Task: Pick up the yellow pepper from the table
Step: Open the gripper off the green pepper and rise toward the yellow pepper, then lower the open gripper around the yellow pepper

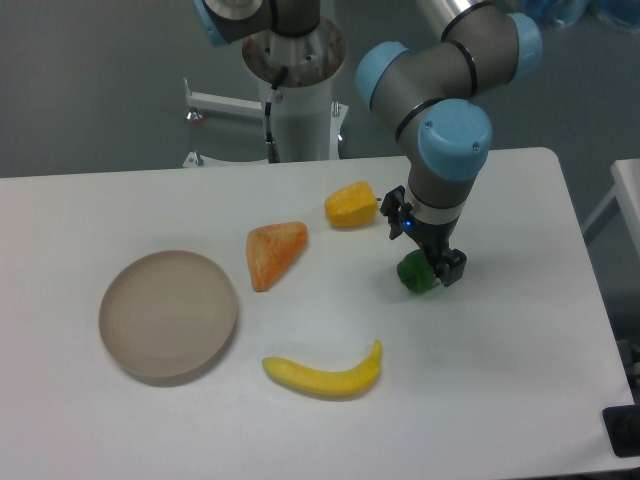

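Here the lumpy yellow pepper (351,205) lies free; the tool (432,268) hovers open over a green pepper (413,272).

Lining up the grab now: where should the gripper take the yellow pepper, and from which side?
Probably from straight above, closing across the blocky middle of the yellow pepper. It lies free on the table, with the orange wedge lower left and the gripper, now above the green pepper, lower right.

White table (520,400) smooth, matt. Yellow pepper (351,205) matt, slightly lumpy, plastic-looking. Banana (325,376) smooth with mild sheen. Orange wedge (274,252) rough, grainy. Beige plate (168,315) matt. Arm (445,90) grey metal, glossy blue plastic caps.
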Action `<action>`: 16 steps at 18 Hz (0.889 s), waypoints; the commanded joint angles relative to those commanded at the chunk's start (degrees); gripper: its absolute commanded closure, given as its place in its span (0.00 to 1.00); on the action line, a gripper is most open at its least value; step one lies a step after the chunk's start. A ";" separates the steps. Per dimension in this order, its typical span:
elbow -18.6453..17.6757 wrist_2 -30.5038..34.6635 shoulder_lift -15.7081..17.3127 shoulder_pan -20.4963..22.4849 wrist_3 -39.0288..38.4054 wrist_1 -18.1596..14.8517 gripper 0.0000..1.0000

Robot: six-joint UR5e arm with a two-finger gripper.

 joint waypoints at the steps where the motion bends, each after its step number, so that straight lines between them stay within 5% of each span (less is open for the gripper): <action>1: 0.00 0.09 0.00 0.00 0.00 0.00 0.00; 6: -2.18 0.18 2.27 0.00 0.00 -0.62 0.00; 13: -19.93 -0.26 12.29 1.06 4.98 1.31 0.00; 16: -26.00 -0.44 14.59 1.66 9.91 6.39 0.00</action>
